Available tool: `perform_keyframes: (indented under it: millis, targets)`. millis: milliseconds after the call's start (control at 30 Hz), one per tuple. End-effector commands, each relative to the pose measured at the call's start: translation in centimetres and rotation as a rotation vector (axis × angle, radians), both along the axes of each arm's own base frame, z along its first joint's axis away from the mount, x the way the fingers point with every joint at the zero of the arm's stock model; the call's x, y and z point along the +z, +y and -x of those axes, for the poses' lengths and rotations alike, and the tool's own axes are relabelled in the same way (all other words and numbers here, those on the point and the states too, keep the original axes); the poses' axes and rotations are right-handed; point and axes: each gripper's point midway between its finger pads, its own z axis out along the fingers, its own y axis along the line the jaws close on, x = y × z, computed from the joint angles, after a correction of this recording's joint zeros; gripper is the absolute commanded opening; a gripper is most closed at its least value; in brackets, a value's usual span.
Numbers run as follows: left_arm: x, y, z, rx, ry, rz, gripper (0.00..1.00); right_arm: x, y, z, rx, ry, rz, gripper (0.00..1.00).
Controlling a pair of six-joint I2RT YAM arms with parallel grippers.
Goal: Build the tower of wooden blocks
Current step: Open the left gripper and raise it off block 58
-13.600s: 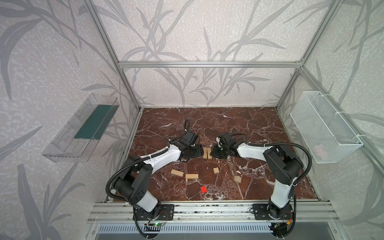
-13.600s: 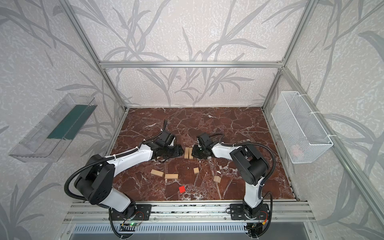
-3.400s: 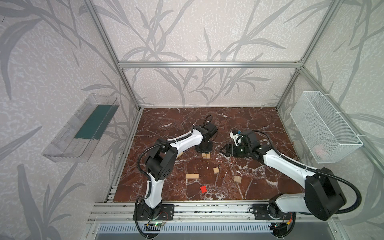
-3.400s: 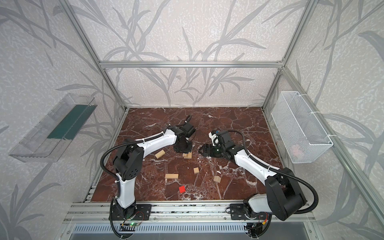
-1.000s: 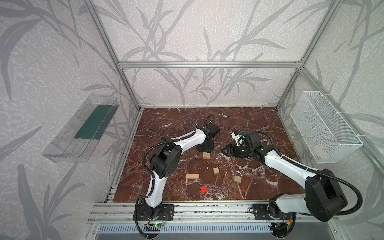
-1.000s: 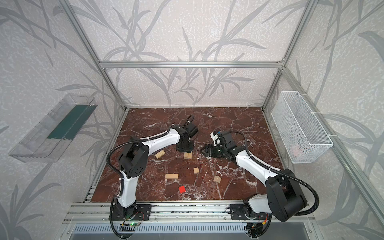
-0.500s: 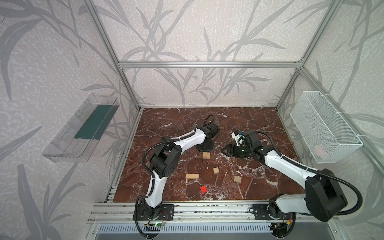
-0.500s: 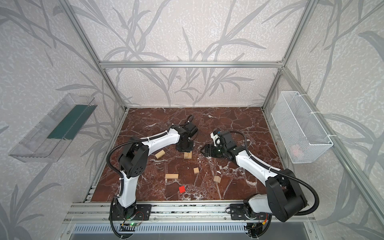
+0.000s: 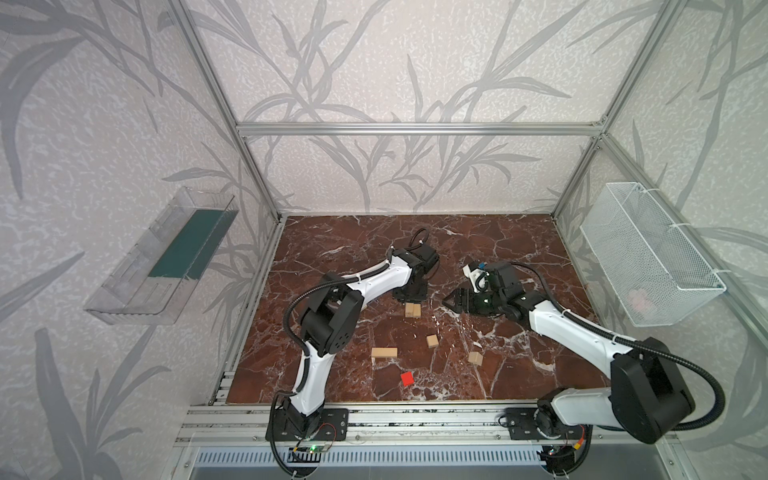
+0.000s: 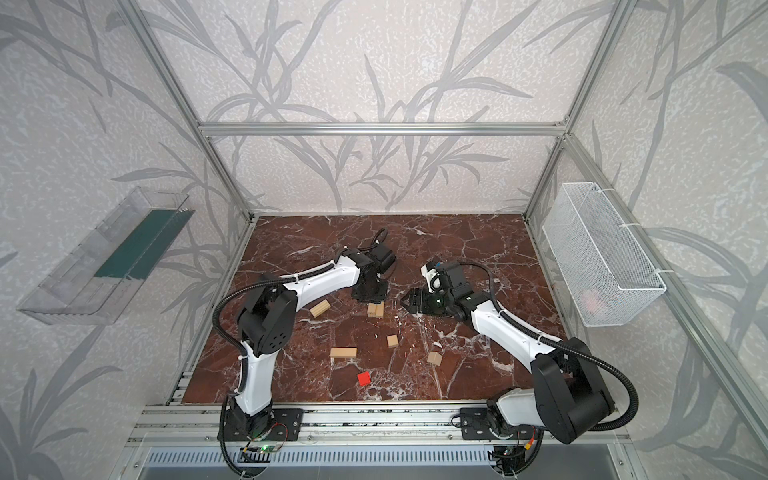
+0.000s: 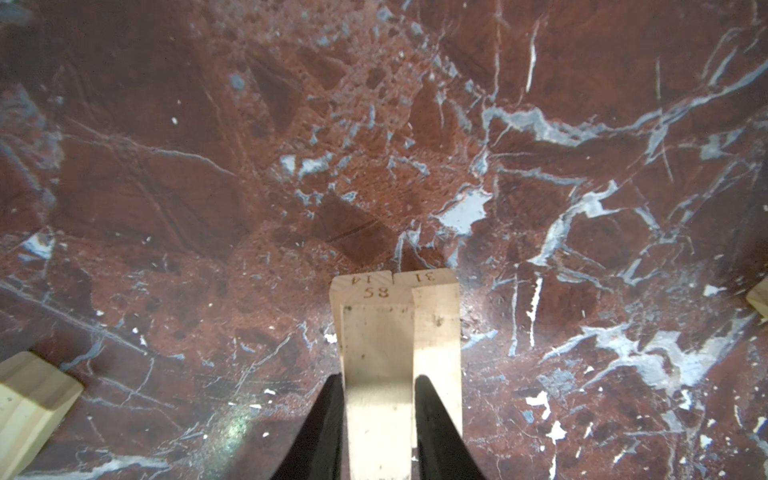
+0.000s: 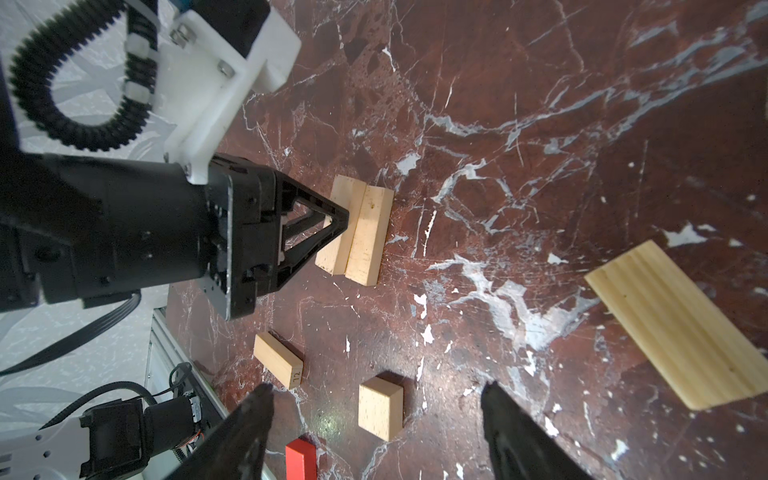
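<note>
left gripper point(image 11: 378, 376) clamps a wooden bar point(image 11: 376, 332) on top of two others; an askew release could scatter all three. right gripper point(image 12: 376, 385) gapes empty.

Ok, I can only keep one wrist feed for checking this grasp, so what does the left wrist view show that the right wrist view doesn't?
Only the left wrist view shows the numbers stamped on the end faces of the three bars and the fingers flat against both sides of the held bar. Only the right wrist view shows the black body of the left hand, the right hand standing open, and the red cube. Both show the left hand shut on the top bar, a lower bar beside it, and the marble floor.
</note>
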Motion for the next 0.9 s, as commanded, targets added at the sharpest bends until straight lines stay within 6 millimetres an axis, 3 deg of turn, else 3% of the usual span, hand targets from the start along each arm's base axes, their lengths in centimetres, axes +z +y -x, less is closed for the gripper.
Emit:
perform_keyframes:
  millis: [0, 300, 500, 700, 867]
  targets:
    - [0.0, 0.6, 0.0, 0.004, 0.012, -0.031, 0.31, 0.6, -0.1, 0.0, -0.002, -0.012, -0.02, 0.78]
    - [1.4, 0.6, -0.2, 0.017, -0.014, -0.011, 0.34, 1.0, -0.2, 0.0, 0.001, -0.02, -0.006, 0.78]
    - [4.3, 0.8, -0.3, 0.028, -0.066, 0.029, 0.4, 1.5, -0.3, 0.2, 0.023, -0.026, 0.038, 0.78]
    - [7.1, 2.7, 0.8, 0.055, -0.137, 0.065, 0.44, 2.0, 0.1, 1.5, 0.1, -0.036, 0.144, 0.78]
    - [8.8, 5.6, 2.7, 0.106, -0.19, 0.094, 0.46, 2.7, 2.3, 3.4, 0.221, -0.07, 0.2, 0.78]
